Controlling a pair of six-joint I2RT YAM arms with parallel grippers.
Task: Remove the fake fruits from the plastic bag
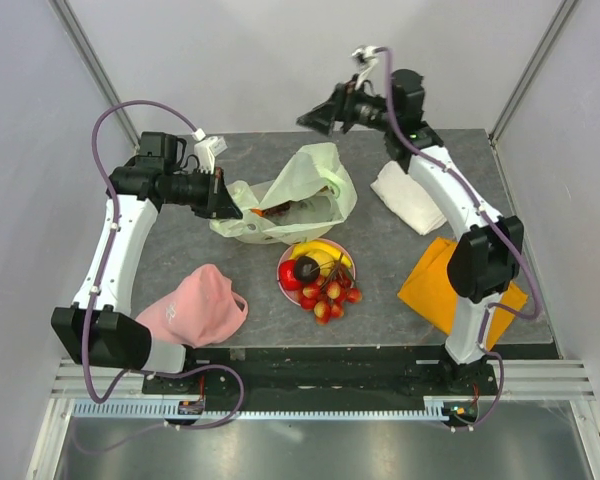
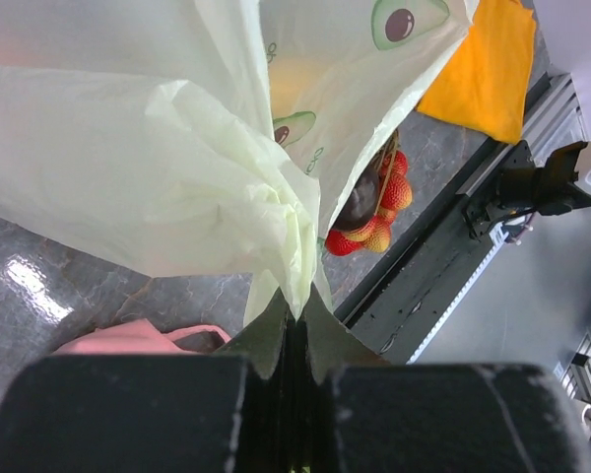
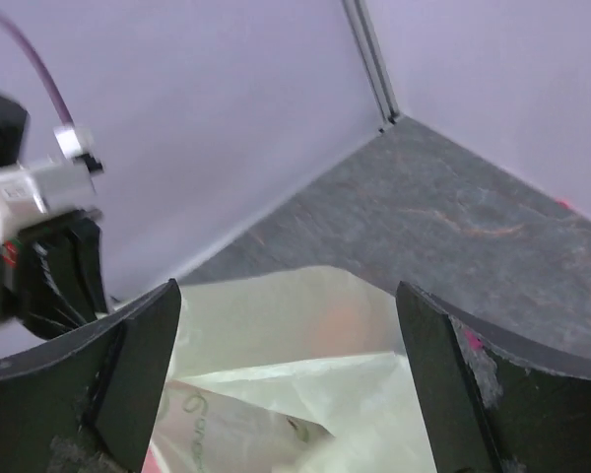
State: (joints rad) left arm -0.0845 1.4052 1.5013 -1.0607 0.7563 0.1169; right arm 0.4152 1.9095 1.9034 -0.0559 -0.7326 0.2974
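The pale yellow-green plastic bag lies crumpled at mid-table with its mouth held up. My left gripper is shut on the bag's left edge; in the left wrist view the film is pinched between the closed jaws. My right gripper hovers open above the bag's far side, and the bag lies below its spread fingers. Something orange-red shows inside the bag. A banana, a dark plum, a red apple and a berry cluster rest on the pink plate.
A pink cap lies at the front left by the left arm. A white folded cloth is at the back right, and an orange cloth at the front right under the right arm. Walls close in the back and both sides.
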